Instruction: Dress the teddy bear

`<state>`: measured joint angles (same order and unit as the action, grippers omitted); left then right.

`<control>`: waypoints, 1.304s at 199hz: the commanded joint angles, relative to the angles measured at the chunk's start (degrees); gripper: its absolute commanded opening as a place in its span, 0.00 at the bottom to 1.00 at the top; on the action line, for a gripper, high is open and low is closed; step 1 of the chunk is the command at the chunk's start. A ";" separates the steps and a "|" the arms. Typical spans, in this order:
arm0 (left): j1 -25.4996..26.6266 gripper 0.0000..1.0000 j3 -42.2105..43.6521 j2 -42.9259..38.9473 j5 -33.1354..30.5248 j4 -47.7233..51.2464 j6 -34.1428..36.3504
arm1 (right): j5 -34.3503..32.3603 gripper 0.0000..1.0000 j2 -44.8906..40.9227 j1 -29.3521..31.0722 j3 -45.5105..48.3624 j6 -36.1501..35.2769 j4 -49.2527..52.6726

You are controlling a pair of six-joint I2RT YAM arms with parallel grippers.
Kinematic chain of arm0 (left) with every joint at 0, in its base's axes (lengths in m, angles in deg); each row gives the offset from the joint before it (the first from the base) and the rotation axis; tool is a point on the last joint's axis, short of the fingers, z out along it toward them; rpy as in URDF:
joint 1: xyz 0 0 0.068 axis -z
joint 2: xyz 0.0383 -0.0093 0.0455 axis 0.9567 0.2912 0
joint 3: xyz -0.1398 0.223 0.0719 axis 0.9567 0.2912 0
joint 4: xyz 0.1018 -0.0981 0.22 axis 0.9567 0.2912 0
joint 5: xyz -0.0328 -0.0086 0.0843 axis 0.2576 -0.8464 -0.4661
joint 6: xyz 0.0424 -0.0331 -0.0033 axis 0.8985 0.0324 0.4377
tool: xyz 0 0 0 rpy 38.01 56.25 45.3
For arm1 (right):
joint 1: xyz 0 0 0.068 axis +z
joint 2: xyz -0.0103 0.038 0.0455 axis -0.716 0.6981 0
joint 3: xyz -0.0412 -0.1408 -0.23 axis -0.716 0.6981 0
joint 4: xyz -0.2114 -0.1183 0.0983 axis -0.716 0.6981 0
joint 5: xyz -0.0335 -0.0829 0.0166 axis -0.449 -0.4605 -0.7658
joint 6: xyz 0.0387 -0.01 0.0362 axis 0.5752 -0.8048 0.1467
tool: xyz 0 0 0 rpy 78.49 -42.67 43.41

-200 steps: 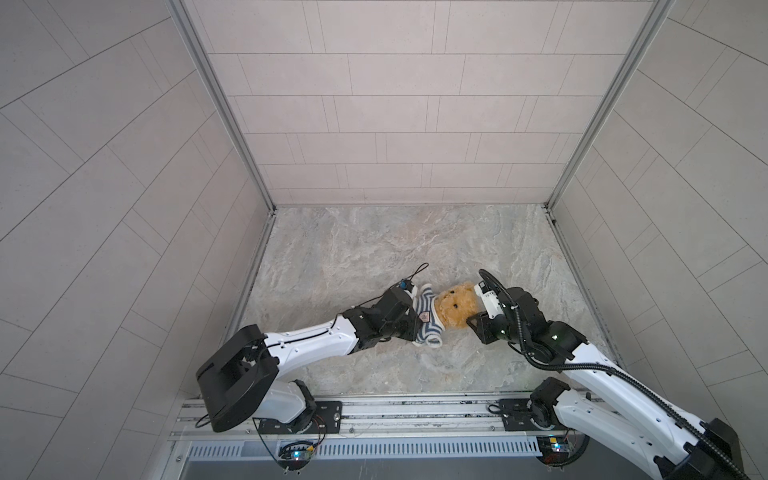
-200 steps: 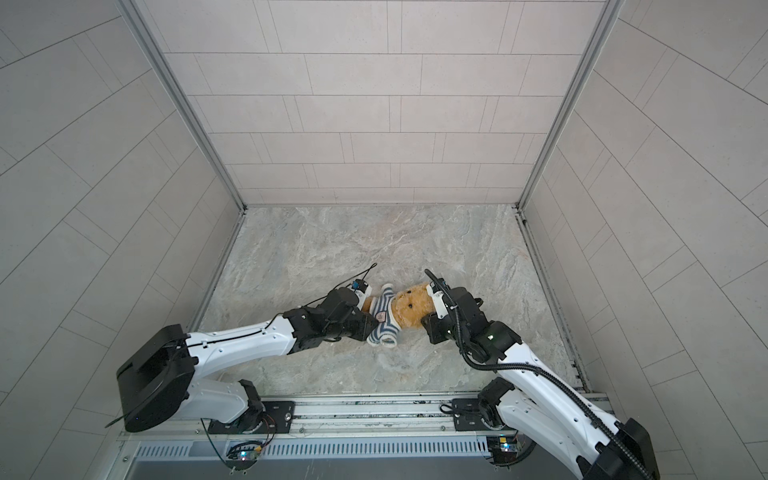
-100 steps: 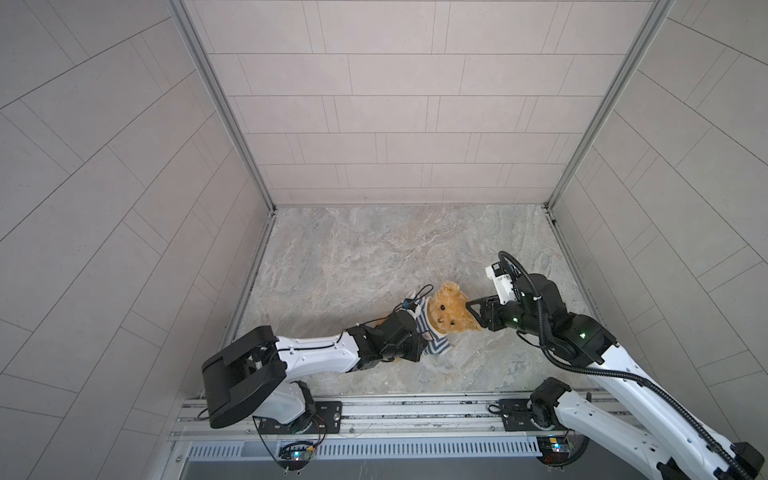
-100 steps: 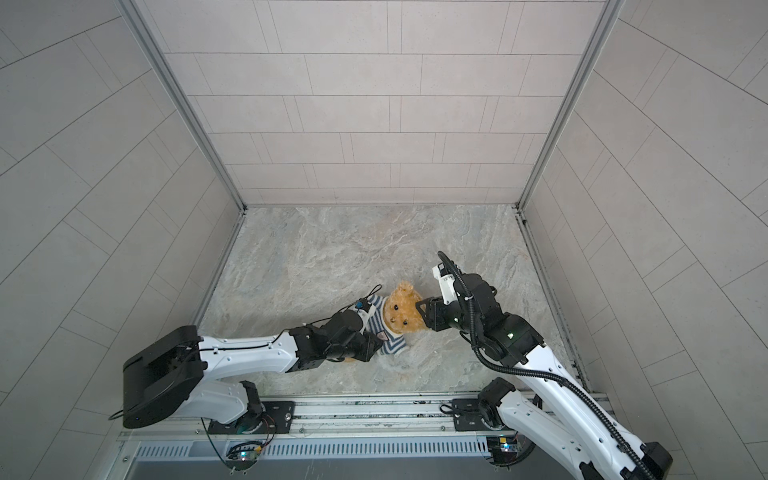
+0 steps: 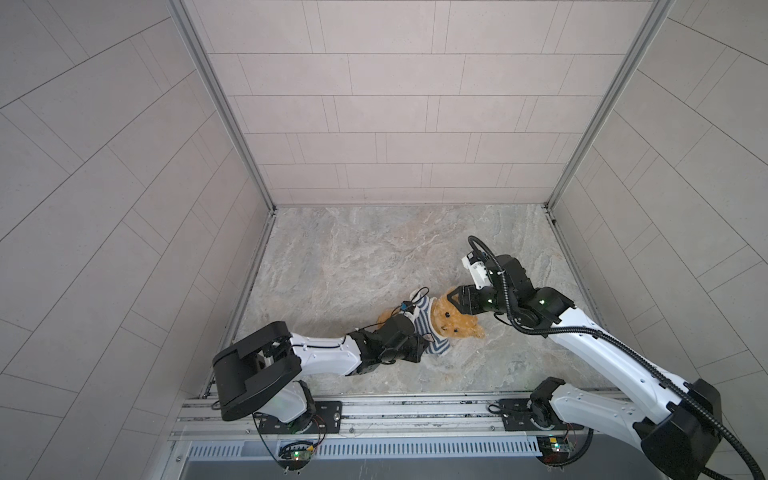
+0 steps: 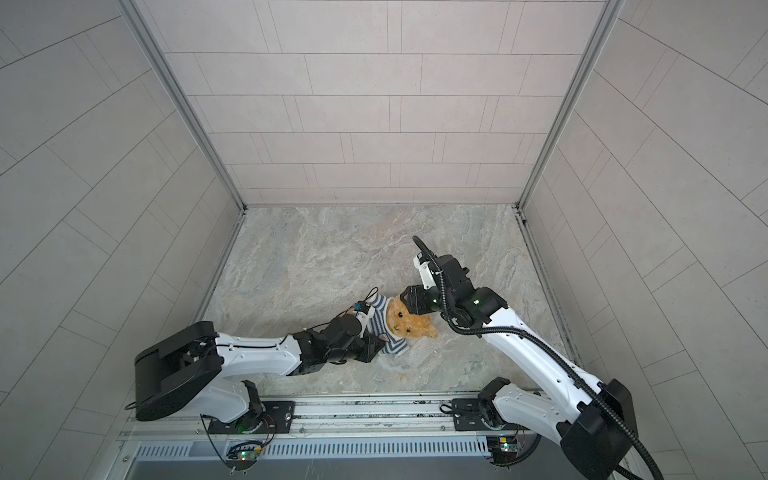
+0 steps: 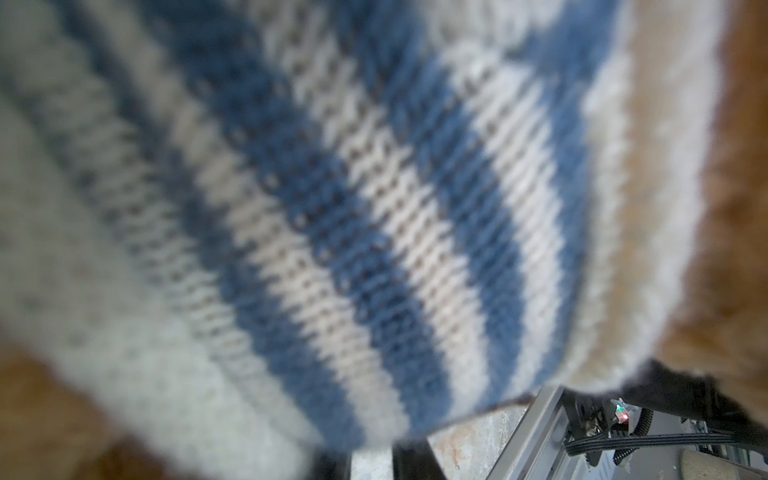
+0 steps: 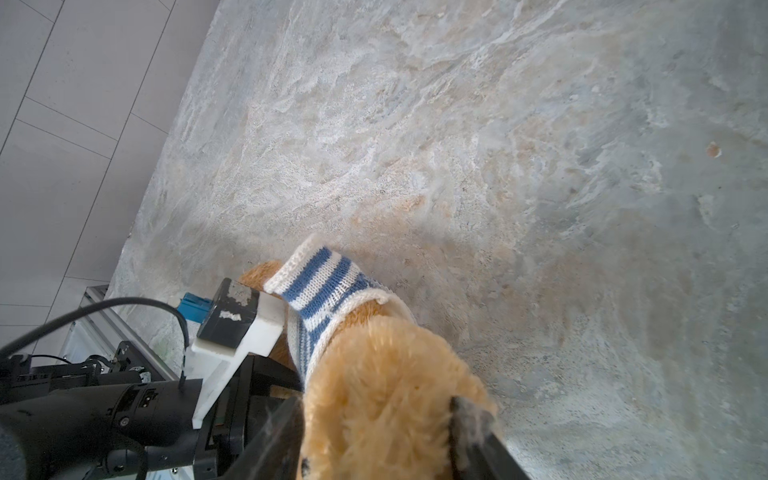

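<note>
Golden-brown teddy bear (image 5: 453, 323), striped shirt (image 5: 424, 318) in narrow left gripper (image 5: 420, 347); right gripper (image 8: 376, 411) wider than before, astride it, grip unclear.

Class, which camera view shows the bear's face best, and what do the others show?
The top views: in both, the bear shows its eyes and nose. The right wrist view shows mostly the top of its head, between fingers of the right gripper. The left wrist view shows just blurred fur at the edges, beside the shirt.
</note>
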<state>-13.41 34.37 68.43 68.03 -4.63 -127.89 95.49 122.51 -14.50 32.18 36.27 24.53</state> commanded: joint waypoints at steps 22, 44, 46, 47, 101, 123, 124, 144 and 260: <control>0.04 0.21 1.60 1.29 -0.84 -2.48 -0.92 | 2.46 0.45 0.53 0.15 1.74 1.12 -4.36; 0.06 0.21 1.64 1.21 -0.67 -2.83 -0.90 | 2.28 0.35 0.00 0.92 2.74 1.35 -4.36; 0.03 0.21 1.64 1.20 -0.68 -2.88 -0.90 | 2.27 0.34 -0.08 0.94 2.83 1.35 -4.38; 0.02 0.21 1.69 1.20 -0.71 -2.91 -0.90 | 2.26 0.34 -0.09 0.99 2.85 1.31 -4.39; 0.02 0.21 1.79 0.26 -0.49 -4.07 -0.90 | 2.23 0.06 0.77 2.07 2.47 -1.49 -3.65; 0.02 0.24 2.56 -2.50 -1.08 -3.37 -0.21 | 1.66 0.00 -0.42 3.17 1.32 -6.28 -3.13; 0.02 0.24 2.59 -2.67 -1.13 -3.28 -0.16 | 1.60 0.00 -0.48 3.16 1.26 -6.51 -3.10; 0.02 0.33 2.94 -6.50 -1.62 -0.51 1.74 | 2.05 0.00 -2.03 3.23 -0.58 -12.57 -1.60; -6.77 0.35 -4.35 -43.17 -0.27 35.82 17.27 | 12.58 0.00 -0.43 5.04 -14.23 -43.61 9.32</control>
<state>-16.54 33.58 27.25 67.77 20.50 -114.88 104.30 120.80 -10.55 20.53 0.91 31.29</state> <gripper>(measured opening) 0.361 0.077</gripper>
